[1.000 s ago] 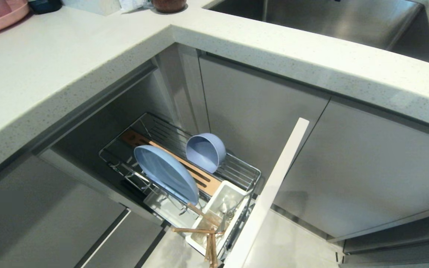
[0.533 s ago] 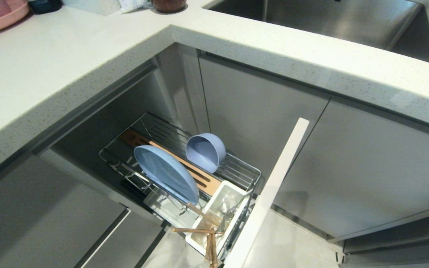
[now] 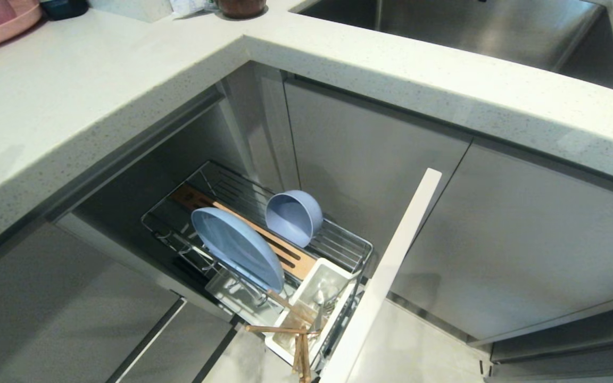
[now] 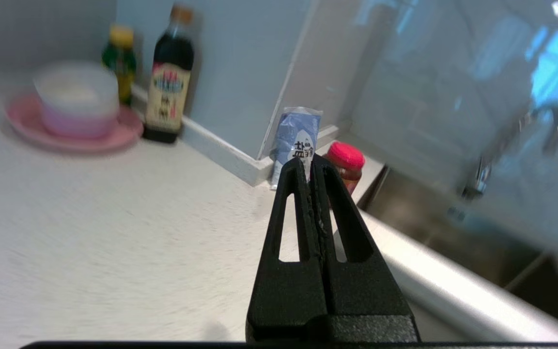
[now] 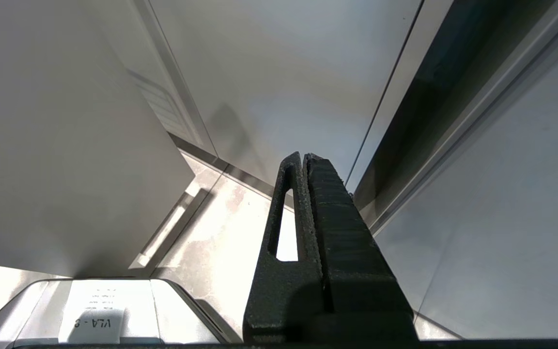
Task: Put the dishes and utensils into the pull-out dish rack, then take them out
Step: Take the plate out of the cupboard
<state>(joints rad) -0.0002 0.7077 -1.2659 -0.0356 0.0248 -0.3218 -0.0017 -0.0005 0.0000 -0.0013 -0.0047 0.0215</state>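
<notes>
The pull-out dish rack (image 3: 349, 242) stands drawn out under the counter corner. A light-blue plate (image 3: 234, 246) stands on edge in its prongs, and a light-blue bowl (image 3: 293, 217) lies tipped on the wires behind it. Wooden chopsticks (image 3: 300, 348) and a metal spoon (image 3: 319, 304) stick out of the white utensil cup (image 3: 333, 271); a fork is not made out. Neither arm shows in the head view. My left gripper (image 4: 309, 162) is shut and empty, above the countertop, pointing at the back corner. My right gripper (image 5: 303, 156) is shut and empty, low by the cabinet fronts.
The rack's white-edged door front (image 3: 391, 266) juts out beside the cup. A steel sink (image 3: 471, 32) is at the back right. Pink plate (image 4: 73, 133) with stacked bowls (image 4: 76, 99), sauce bottles (image 4: 167, 77), a salt bag (image 4: 296, 138) and a red-lidded jar (image 4: 344, 162) line the counter's back.
The head view holds still; plate, bowl and utensils have not moved. A faint shadow has appeared on the countertop at the far left.
</notes>
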